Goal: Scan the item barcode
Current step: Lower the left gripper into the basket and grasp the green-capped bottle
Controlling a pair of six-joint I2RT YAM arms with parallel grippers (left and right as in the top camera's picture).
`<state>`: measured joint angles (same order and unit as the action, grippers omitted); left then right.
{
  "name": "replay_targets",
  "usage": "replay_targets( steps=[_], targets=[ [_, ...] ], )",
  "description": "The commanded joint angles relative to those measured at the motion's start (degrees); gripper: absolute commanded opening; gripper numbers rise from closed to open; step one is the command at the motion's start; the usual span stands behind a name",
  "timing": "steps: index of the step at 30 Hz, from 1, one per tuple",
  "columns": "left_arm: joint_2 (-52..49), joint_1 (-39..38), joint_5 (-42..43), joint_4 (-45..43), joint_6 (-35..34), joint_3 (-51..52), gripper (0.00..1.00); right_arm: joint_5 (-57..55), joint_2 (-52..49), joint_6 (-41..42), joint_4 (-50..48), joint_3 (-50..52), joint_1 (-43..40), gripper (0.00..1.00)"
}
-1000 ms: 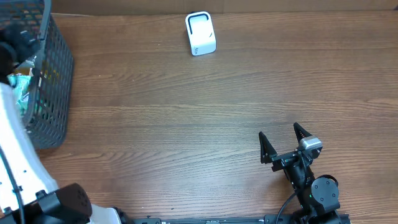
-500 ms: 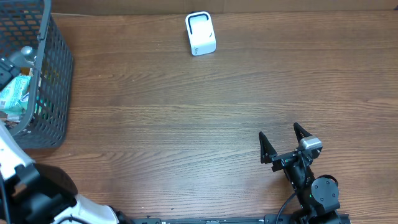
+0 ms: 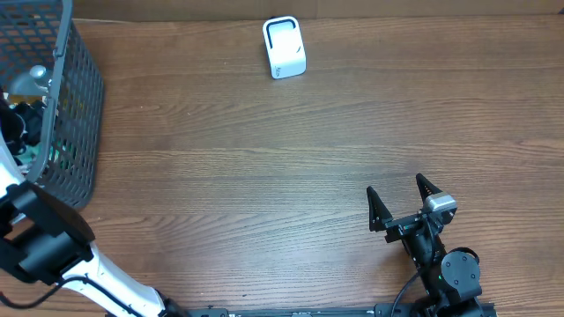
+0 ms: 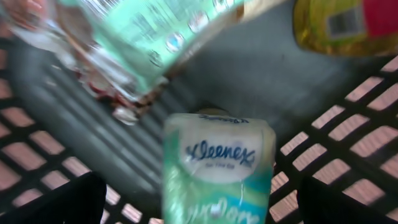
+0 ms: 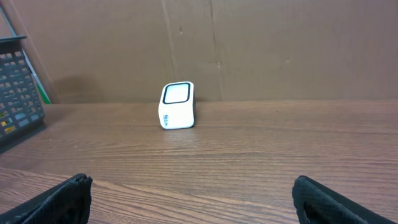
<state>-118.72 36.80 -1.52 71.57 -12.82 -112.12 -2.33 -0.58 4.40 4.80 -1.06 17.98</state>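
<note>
The Kleenex pack (image 4: 217, 168), a soft rounded packet in glossy pale green and white film, lies blurred on the floor of the grey mesh basket (image 3: 77, 106) at the table's far left, between the wide-spread fingers of the left gripper (image 4: 205, 208), which touch nothing. Beside it lie a crinkled clear-and-green wrapper (image 4: 137, 43) and a yellow and red packet (image 4: 348, 25). The boxy white scanner (image 3: 285, 47) stands well apart on the wood-grain table (image 3: 264, 176). The right gripper (image 3: 397, 187) is parked near the front edge, its claw open and empty
</note>
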Motion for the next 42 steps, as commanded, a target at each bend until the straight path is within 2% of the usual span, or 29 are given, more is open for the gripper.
replay_targets(
  steps=[1, 10, 15, 23, 25, 31, 34, 37, 39, 42],
  targets=[
    [-4.57, -0.07, 3.50, 1.31, 2.14, -0.79, 1.00, 0.09, 0.39, -0.37, -0.15, 0.59, -0.37, 1.00],
    [-7.56, -0.07, 3.48, 2.10, 2.12, -0.57, 0.99, 0.09, 0.39, -0.37, -0.15, 0.59, -0.37, 1.00],
    [-7.56, -0.07, 3.45, 2.32, 2.10, -0.48, 0.84, 0.09, 0.39, -0.37, -0.15, 0.59, -0.37, 1.00],
    [-7.56, -0.07, 2.19, 3.21, 1.79, -0.48, 0.69, 0.09, 0.39, -0.37, -0.15, 0.59, -0.37, 1.00],
    [-7.56, -0.02, 2.21, 3.21, 1.46, -0.48, 0.56, 0.09, 0.39, -0.37, -0.15, 0.59, -0.37, 1.00],
    [-7.19, 0.00, 2.25, 3.72, 1.42, -2.51, 0.41, 0.09, 0.39, -0.37, -0.13, 0.59, -0.37, 1.00],
    [-6.93, 0.00, 2.47, 5.57, 0.96, -6.95, 0.39, 0.09, 0.39, -0.37, -0.15, 0.59, -0.37, 1.00],
    [-6.82, -0.02, 2.69, 9.49, 0.33, -16.20, 0.39, 0.09, 0.39, -0.37, -0.15, 0.59, -0.37, 1.00],
    [-6.82, -0.02, 2.67, 12.31, 0.35, -23.69, 0.40, 0.09, 0.39, -0.37, -0.15, 0.59, -0.37, 1.00],
    [-6.82, -0.09, 3.13, 17.59, 0.33, -40.26, 0.40, 0.09, 0.39, -0.37, -0.15, 0.59, -0.37, 1.00]
  ],
)
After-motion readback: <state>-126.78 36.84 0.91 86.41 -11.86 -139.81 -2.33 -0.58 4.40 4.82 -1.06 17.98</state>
